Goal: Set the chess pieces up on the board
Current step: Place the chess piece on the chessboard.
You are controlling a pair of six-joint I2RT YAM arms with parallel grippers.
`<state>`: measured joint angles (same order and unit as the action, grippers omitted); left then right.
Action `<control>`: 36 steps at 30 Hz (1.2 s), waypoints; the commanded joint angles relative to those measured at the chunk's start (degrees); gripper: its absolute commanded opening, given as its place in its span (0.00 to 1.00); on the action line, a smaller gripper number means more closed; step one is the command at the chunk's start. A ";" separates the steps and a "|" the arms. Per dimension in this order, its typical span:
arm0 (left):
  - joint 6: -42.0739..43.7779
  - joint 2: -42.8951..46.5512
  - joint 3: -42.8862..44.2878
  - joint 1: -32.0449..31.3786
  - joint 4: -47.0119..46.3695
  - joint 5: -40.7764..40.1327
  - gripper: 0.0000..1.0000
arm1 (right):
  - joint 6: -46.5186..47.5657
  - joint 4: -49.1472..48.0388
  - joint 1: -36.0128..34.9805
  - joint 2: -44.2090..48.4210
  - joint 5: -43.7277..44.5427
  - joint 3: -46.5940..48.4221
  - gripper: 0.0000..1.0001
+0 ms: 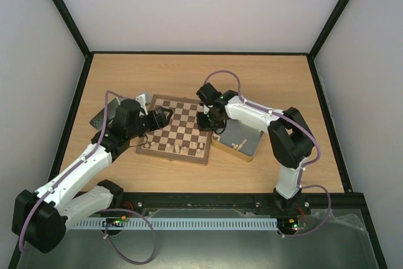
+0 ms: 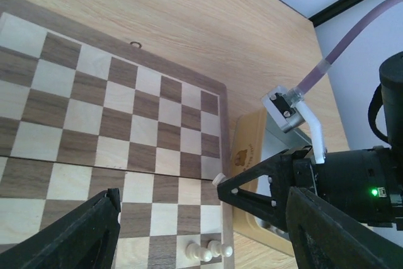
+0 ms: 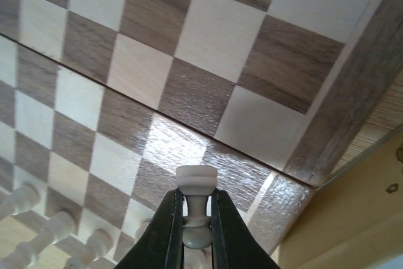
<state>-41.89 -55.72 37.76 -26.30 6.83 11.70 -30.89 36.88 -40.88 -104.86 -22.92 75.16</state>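
I saw right gripper [image 3: 196, 218] pinching pale chess piece [image 3: 196, 184] over edge of board [image 3: 189, 92]; left gripper [image 2: 204, 218] hung spread wide above it.

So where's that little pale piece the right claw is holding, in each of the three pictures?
Top external: too small to make out, under the right gripper at the board's right edge.
Left wrist: the piece pokes out at the black gripper's tip, right of centre.
Right wrist: bottom centre, clamped between the fingers.
Shared landmark: the standing pale pieces on the board's near rows.
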 commanded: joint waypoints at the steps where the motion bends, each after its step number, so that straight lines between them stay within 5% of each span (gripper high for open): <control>1: 2.31 1.20 -1.68 -0.06 0.87 -2.44 0.75 | 1.52 11.02 -1.02 -2.76 5.66 5.11 0.04; 15: 4.41 0.36 -3.84 -0.06 -0.06 -2.96 0.75 | 4.48 22.04 -3.06 -9.80 7.02 14.15 0.12; 23: 4.76 -0.52 -3.91 -0.06 -0.30 -2.74 0.75 | 2.64 19.94 -3.43 -10.18 7.07 15.28 0.23; 36: 4.76 -0.73 -3.51 -0.05 0.07 -2.57 0.75 | 1.93 14.89 -4.37 -9.16 11.85 12.28 0.19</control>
<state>-37.85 -56.14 34.48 -26.30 7.27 9.39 -28.49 54.02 -44.62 -114.45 -14.11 88.51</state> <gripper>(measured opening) 0.748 0.221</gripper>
